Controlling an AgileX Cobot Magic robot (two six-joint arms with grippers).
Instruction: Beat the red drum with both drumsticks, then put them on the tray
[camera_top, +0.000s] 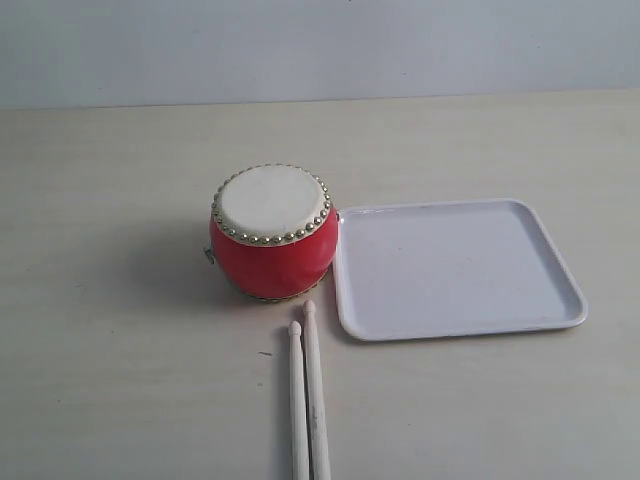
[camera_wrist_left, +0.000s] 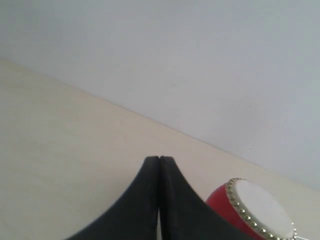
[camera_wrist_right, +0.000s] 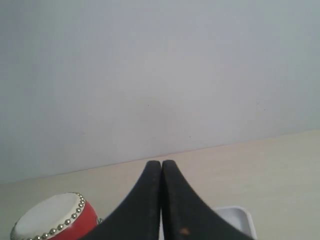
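Observation:
The red drum (camera_top: 272, 235) stands upright on the pale table, cream skin up, ringed by brass studs. The white tray (camera_top: 455, 268) lies flat beside it on the right, nothing on it. Two pale wooden drumsticks (camera_top: 308, 400) lie side by side in front of the drum, tips pointing at it, their handles running off the frame's near edge. Neither arm shows in the exterior view. My left gripper (camera_wrist_left: 159, 159) is shut with nothing held, the drum (camera_wrist_left: 250, 207) beyond it. My right gripper (camera_wrist_right: 161, 162) is shut and bare, with the drum (camera_wrist_right: 52, 220) and a tray corner (camera_wrist_right: 240, 220) beyond.
The pale table (camera_top: 120, 380) stretches wide on the left and in front. A plain grey-white wall (camera_top: 320, 45) stands behind the table's far edge.

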